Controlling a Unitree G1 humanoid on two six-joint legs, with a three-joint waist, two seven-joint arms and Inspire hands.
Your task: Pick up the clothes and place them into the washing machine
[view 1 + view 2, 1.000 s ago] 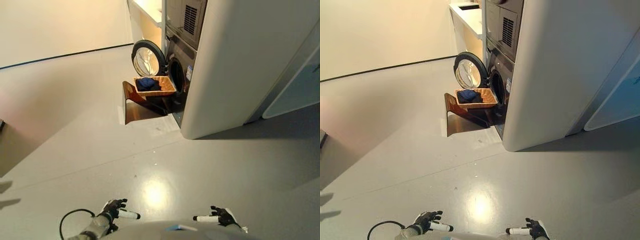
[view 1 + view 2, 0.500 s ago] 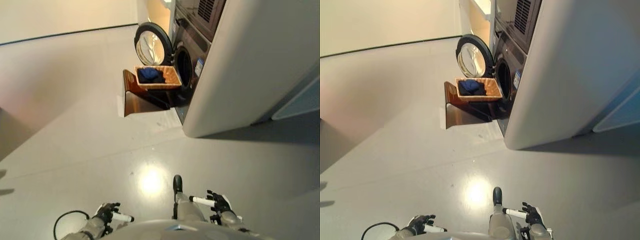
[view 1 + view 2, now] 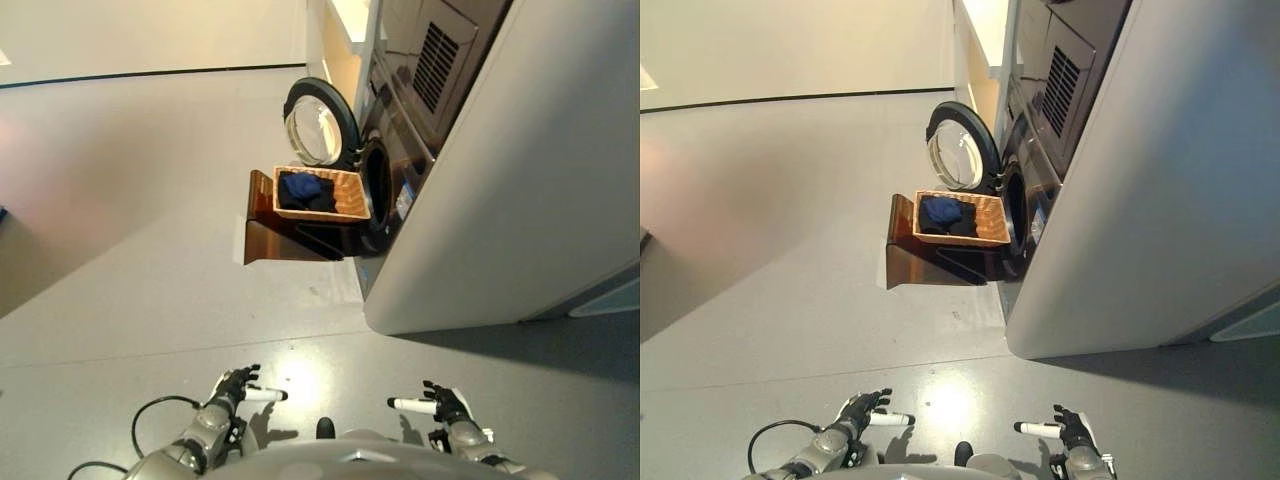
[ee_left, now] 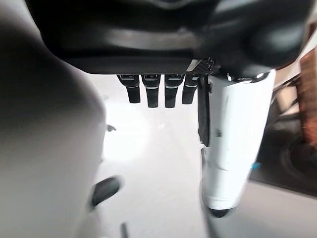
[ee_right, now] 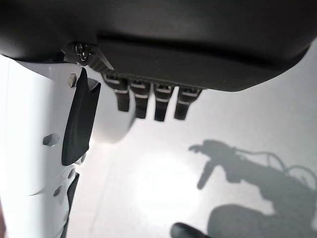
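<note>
1. The washing machine (image 3: 1025,205) is the landmark; it is dark and it stands in the lower part of a tall light cabinet (image 3: 1120,200), with a second dark appliance (image 3: 1065,70) with a vent grille stacked over it
2. The round door (image 3: 962,150) of the washing machine is swung open to the side, and the dark drum opening (image 3: 378,185) shows just behind it
3. A woven basket (image 3: 992,222) sits directly in front of the drum opening, touching or nearly touching the front of the washing machine
4. The basket rests on a brown stand (image 3: 915,258) which reaches down to the grey floor (image 3: 790,250) in front of the washing machine
5. The clothes (image 3: 943,215) are dark blue and they lie inside the basket, in the part farther from the drum opening; nothing of them is in either hand
6. The left hand (image 3: 234,388) is low over the floor, well apart from the washing machine and the basket; its fingers (image 4: 158,91) are only loosely bent, the white-covered thumb sticks out, and it holds nothing
7. The right hand (image 3: 448,404) is at the same distance from the washing machine, beside the left one with a gap between them; its fingers (image 5: 148,101) are also relaxed, the white thumb points toward the left hand, and it is empty
8. A light counter (image 3: 985,30) shows beyond the washing machine, against the wall
</note>
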